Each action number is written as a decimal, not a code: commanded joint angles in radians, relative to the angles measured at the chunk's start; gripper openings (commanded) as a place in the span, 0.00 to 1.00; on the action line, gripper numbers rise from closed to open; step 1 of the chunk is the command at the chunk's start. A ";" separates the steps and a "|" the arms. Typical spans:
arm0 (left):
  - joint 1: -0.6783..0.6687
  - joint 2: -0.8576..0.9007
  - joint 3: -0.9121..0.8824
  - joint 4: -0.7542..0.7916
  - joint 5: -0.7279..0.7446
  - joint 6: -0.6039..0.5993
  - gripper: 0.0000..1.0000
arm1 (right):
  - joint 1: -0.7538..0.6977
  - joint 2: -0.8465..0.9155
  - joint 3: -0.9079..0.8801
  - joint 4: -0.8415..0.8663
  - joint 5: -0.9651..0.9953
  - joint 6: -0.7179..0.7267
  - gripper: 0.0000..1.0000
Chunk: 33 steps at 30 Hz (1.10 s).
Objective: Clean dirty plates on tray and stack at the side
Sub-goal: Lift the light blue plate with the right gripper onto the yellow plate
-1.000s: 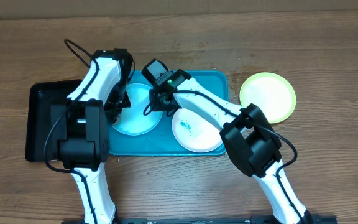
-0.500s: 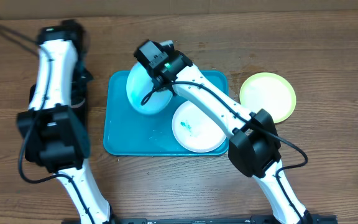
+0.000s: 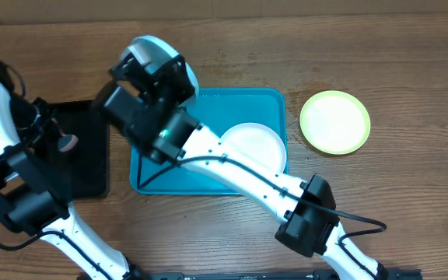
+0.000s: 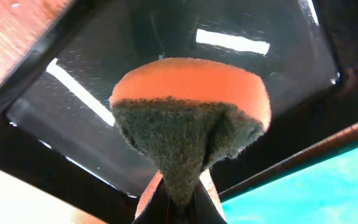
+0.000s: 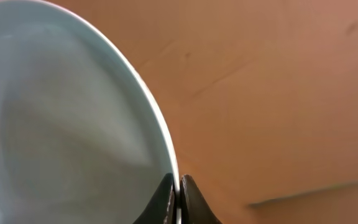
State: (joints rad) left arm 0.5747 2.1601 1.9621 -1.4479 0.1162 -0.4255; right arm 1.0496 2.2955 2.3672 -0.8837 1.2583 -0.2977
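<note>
My right gripper (image 5: 179, 186) is shut on the rim of the pale mint-blue plate (image 5: 61, 124) and holds it on edge, high above the table. In the overhead view that plate (image 3: 152, 48) is beyond the far left corner of the turquoise tray (image 3: 208, 109). The white plate (image 3: 257, 146) lies on the tray, partly hidden by my right arm. The yellow-green plate (image 3: 334, 122) lies on the table to the right of the tray. My left gripper (image 4: 182, 199) is shut on an orange and dark green sponge (image 4: 191, 112) above the black tray (image 4: 104, 56).
The black tray (image 3: 84, 167) lies just left of the turquoise tray, whose edge shows in the left wrist view (image 4: 328, 193). My raised right arm (image 3: 208, 152) crosses over the turquoise tray. Bare wooden table (image 3: 411, 194) lies to the right and front.
My right gripper has lifted the mint-blue plate off the tray and carried it up and to the left. My left arm has swung left over the black tray with the sponge.
</note>
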 commanded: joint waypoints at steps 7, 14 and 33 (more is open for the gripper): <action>0.002 -0.028 0.005 -0.003 0.068 0.030 0.04 | -0.005 -0.042 0.026 -0.113 -0.222 0.068 0.04; -0.040 -0.028 0.005 -0.010 0.068 0.030 0.04 | -0.177 -0.042 0.005 -0.285 -0.669 0.195 0.04; -0.192 -0.028 0.005 0.028 0.068 0.090 0.04 | -0.980 -0.076 -0.035 -0.810 -1.403 0.258 0.04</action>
State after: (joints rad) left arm 0.4229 2.1601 1.9621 -1.4250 0.1722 -0.3763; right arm 0.1761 2.2471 2.3600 -1.6978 0.0082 -0.0559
